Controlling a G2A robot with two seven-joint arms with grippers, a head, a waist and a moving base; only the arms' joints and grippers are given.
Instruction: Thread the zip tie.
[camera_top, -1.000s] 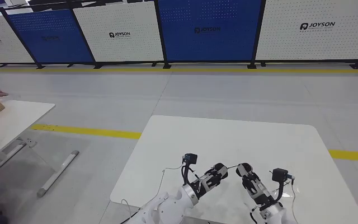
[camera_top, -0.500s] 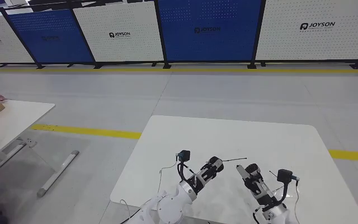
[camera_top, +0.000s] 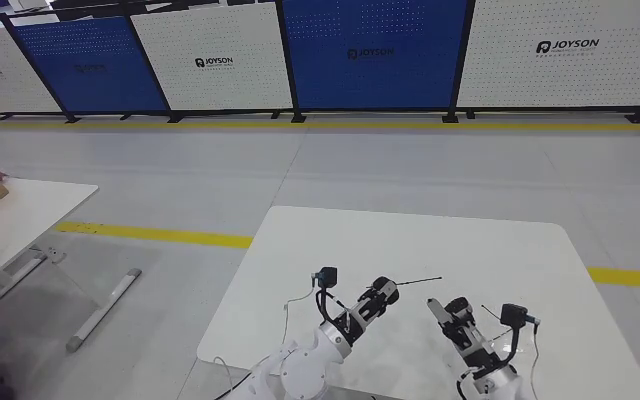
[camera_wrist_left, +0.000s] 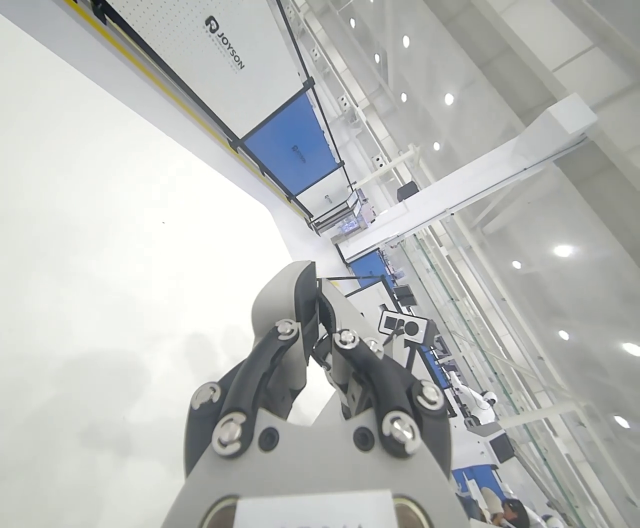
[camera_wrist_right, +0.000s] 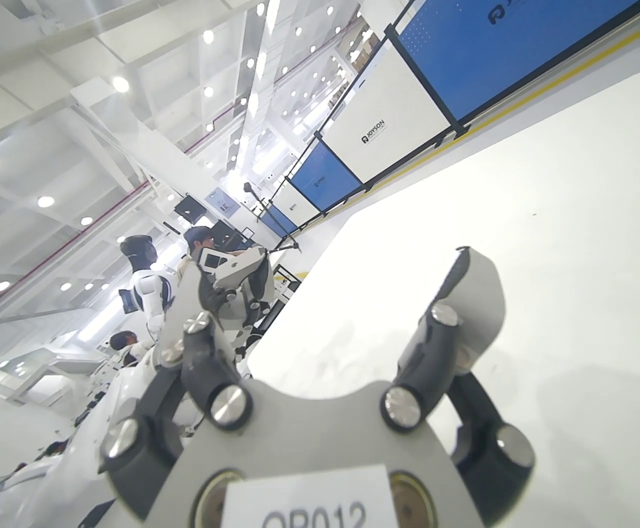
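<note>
Left gripper (camera_top: 384, 290) is pinched narrow on one end of the zip tie (camera_top: 420, 282). The tie is a thin black strip that sticks out level above the white surface (camera_top: 400, 235), pointing toward the right arm. Right gripper (camera_top: 438, 304) is spread wide and holds nothing. It sits near the tie's free tip, apart from it, high over the surface's near edge.

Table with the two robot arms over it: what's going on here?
The robot's left gripper has its fingers shut on a thin black zip tie, holding it above the white table with the free end pointing toward the right gripper. The right gripper's fingers are open and empty, apart from the tie. The tie looks straight, so threading seems not yet done.
</note>
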